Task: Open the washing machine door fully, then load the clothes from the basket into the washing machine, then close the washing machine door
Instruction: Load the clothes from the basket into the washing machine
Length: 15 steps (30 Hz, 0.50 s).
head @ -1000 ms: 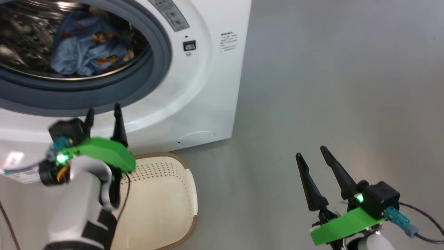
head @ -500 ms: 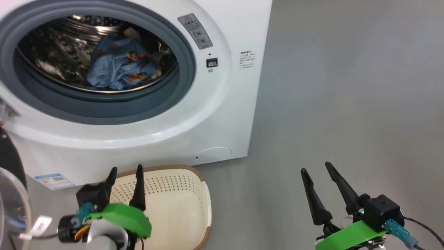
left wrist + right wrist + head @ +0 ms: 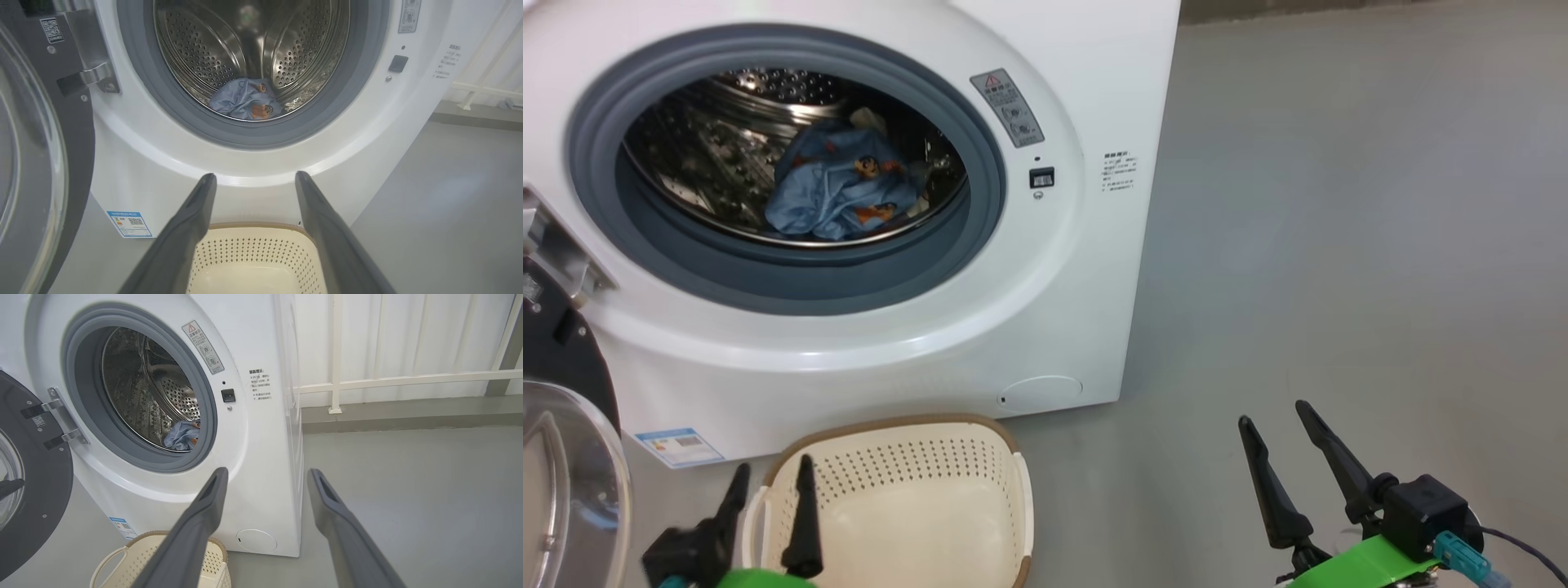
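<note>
The white washing machine [image 3: 1086, 73] stands with its round door [image 3: 560, 359] swung wide open at the left, glass bowl facing me. Inside the steel drum lie the light blue clothes [image 3: 837, 192], seen too in the left wrist view as clothes [image 3: 245, 104]. On the floor before the machine sits the cream basket [image 3: 890, 506], with nothing in its visible part. My left gripper [image 3: 772, 474] hovers open over the basket's near left rim. My right gripper [image 3: 1270, 412] hangs open above bare floor to the right of the machine.
Grey floor [image 3: 1339, 245] stretches to the right of the machine. A white railing [image 3: 388, 379] runs along the wall behind. The open door [image 3: 36, 498] juts out on the left, close to my left arm. A blue label sticker [image 3: 678, 445] marks the machine's lower front.
The head camera has pulled back and tilted up, so more of the machine shows. My left gripper has drawn back from the drum opening to above the basket, still open. The right gripper holds its place.
</note>
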Available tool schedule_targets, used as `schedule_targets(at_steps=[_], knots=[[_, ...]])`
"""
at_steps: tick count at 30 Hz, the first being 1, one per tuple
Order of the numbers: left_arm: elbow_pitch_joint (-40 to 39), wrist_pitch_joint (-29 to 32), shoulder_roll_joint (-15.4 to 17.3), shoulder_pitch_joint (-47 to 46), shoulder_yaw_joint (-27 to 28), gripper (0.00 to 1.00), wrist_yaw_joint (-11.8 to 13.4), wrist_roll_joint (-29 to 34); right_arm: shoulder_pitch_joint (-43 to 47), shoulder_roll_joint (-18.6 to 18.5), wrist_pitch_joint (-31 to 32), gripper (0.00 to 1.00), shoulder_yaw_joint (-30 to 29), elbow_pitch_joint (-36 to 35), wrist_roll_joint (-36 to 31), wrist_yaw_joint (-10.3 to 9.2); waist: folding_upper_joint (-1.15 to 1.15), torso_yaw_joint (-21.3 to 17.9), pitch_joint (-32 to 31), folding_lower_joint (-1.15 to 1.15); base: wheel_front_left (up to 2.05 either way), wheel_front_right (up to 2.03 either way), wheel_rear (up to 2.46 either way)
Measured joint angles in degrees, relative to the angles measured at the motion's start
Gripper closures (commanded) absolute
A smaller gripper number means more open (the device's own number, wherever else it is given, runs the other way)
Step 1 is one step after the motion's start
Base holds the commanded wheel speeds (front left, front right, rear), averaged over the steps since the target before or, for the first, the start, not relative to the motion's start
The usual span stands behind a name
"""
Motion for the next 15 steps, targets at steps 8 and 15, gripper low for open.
schedule_targets(at_steps=[8,15], knots=[[-4.50,-0.01,-0.52,5.58,3.44,0.00,-0.83,1.26,1.03,-0.49,0.00,0.00,0.26,0.38,0.53,0.00,0.00,-0.56,-2.52,0.00,0.00,0.00,0.00],[-5.49,-0.01,-0.98,6.64,5.61,0.00,-1.27,1.58,2.10,-1.40,0.00,0.00,0.34,0.59,0.69,0.00,0.00,-1.39,-3.50,0.00,0.00,0.00,0.00]])
